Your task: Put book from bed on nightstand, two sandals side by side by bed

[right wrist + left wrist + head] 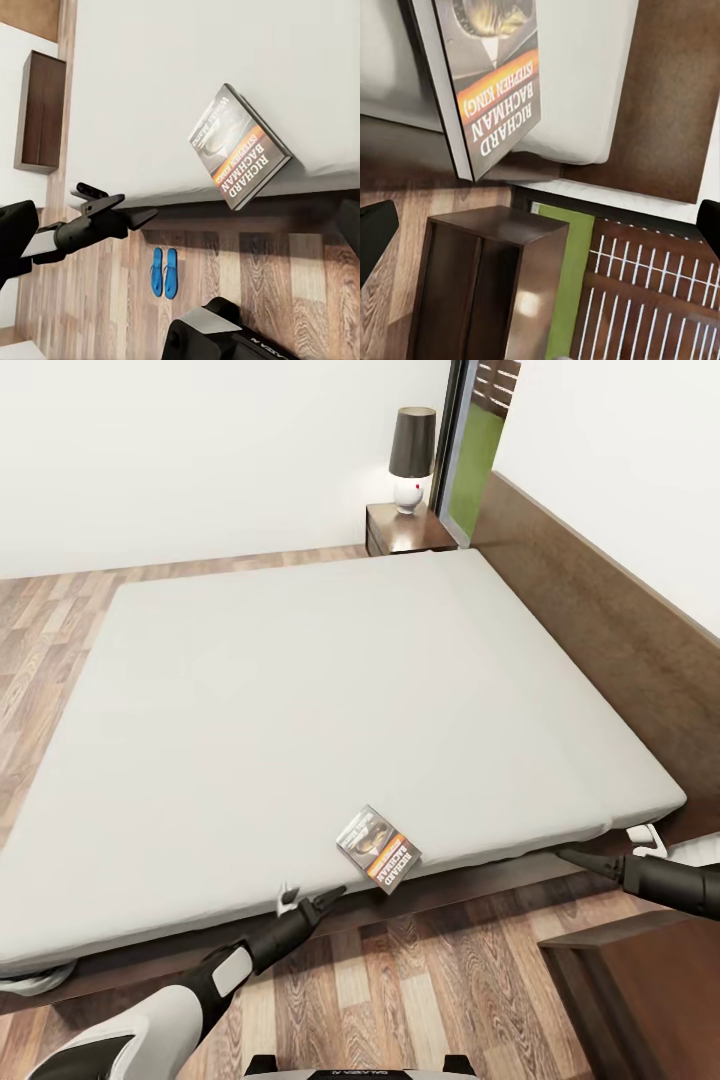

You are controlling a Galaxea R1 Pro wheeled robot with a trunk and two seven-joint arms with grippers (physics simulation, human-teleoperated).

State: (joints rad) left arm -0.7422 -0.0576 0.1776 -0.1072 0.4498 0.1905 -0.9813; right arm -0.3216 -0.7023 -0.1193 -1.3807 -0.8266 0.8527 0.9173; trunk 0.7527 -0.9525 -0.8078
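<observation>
The book [378, 848] lies flat at the near edge of the bed [300, 690], one corner overhanging the mattress, just beyond the left gripper [312, 903] and between it and the right gripper [578, 854]; whether either pair of fingers stands wide or narrow cannot be told. Both sandals [164, 273] lie side by side on the floor near the bed. Judgement: approach the overhanging corner level, close on it squarely, lift clear before carrying to the nightstand [405, 530].

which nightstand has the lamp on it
The far nightstand beside the headboard by the window, with the dark-shaded lamp; the near one shows none.
</observation>
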